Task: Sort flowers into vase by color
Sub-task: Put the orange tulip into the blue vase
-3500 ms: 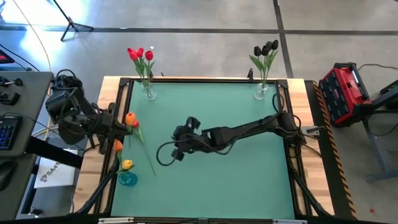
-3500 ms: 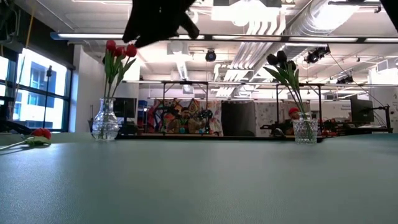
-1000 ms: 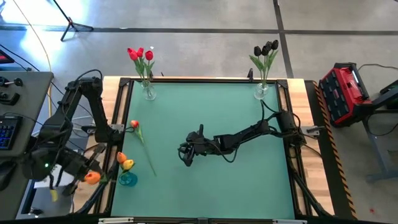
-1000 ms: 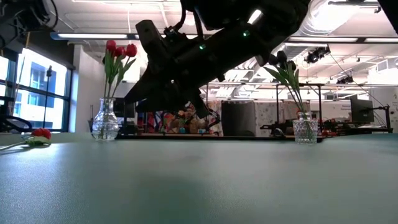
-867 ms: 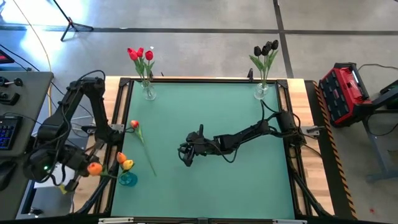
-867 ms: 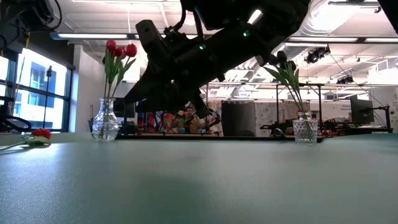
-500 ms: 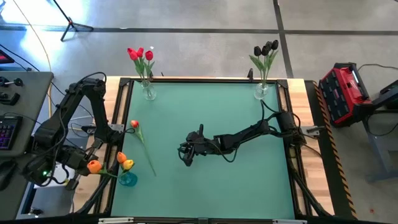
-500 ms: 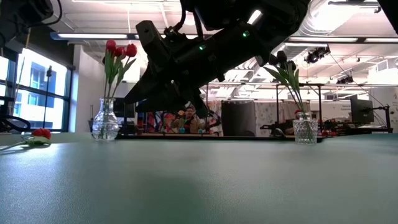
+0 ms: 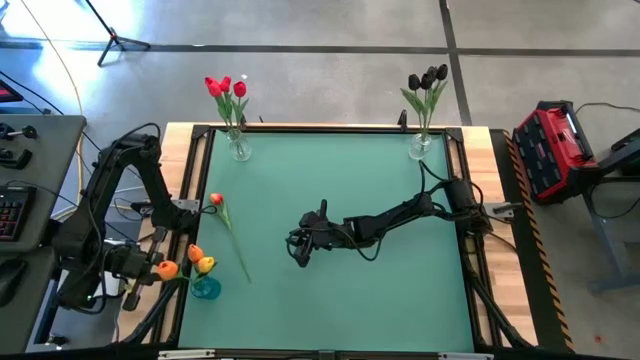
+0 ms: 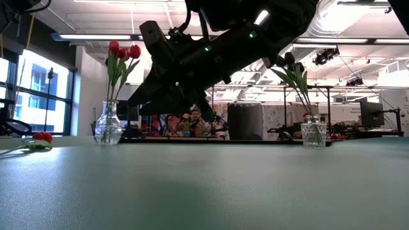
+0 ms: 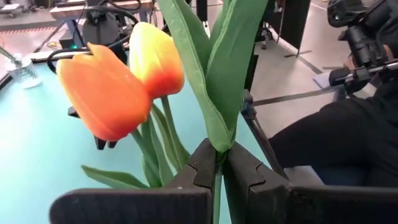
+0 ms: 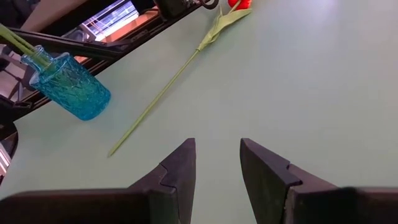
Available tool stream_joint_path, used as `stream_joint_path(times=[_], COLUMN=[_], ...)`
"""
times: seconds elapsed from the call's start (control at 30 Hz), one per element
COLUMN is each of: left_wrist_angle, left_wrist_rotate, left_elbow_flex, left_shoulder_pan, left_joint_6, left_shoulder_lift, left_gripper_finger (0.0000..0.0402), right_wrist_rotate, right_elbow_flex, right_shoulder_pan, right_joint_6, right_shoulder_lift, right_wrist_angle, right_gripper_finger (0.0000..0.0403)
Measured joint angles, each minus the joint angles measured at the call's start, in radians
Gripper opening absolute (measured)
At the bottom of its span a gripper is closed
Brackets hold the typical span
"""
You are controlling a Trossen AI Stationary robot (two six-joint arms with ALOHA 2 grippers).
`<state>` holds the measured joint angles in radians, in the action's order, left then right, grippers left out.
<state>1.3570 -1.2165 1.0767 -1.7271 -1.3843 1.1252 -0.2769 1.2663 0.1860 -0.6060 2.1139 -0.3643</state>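
Note:
My left gripper (image 9: 148,272) hangs off the table's near-left corner, shut on an orange tulip (image 9: 166,269). Beside it a blue vase (image 9: 205,288) holds an orange (image 9: 195,254) and a yellow tulip (image 9: 206,265). A red tulip (image 9: 216,200) lies flat on the green table, its stem (image 12: 158,93) running toward the near edge. A clear vase (image 9: 240,150) with red tulips stands at the far left. Another clear vase (image 9: 420,148) with dark tulips stands at the far right. My right gripper (image 12: 217,155) hovers open over the table's middle. My left gripper pinches the orange tulip's green stem (image 11: 217,163) between its two fingers, just below where the leaves spread. The stem runs across the fingers. The flower is lifted clear of the table, its head (image 11: 102,90) up above the fingers.
A red toolbox (image 9: 555,150) sits beyond the table's right edge. A desk with a keyboard (image 9: 10,215) stands to the left. A seated person in dark clothes (image 11: 336,137) shows in the left wrist view. Bare green table lies along the near and right sides.
My left gripper has carried the orange tulip toward the table's near edge, closer to the blue vase, sinking a little and rolling its wrist. It has stayed shut on the stem.

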Motion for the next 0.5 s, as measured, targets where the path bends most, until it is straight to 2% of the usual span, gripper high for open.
stream_joint_path(times=[0.23,0.33,0.43,0.5], left_wrist_angle=[0.022,0.057,0.105,0.144], left_wrist_rotate=[0.007,0.076,0.141,0.188], left_elbow_flex=[0.000,0.000,0.000,0.000], left_shoulder_pan=[0.001,0.018,0.045,0.068], left_joint_6=[-0.137,-0.223,-0.304,-0.358], left_shoulder_lift=[0.030,0.044,0.080,0.101], left_gripper_finger=[0.0011,0.0037,0.0075,0.0100], right_wrist_rotate=[0.001,-0.006,0.009,0.025], right_elbow_flex=[0.000,0.014,0.105,0.207], right_shoulder_pan=[0.000,0.000,-0.001,-0.007], right_joint_6=[-0.079,-0.081,-0.041,-0.020], right_shoulder_lift=[0.000,0.013,0.065,0.119], right_wrist_angle=[-0.025,-0.092,-0.076,0.000], right_gripper_finger=[0.0114,0.0115,0.0118,0.0122])
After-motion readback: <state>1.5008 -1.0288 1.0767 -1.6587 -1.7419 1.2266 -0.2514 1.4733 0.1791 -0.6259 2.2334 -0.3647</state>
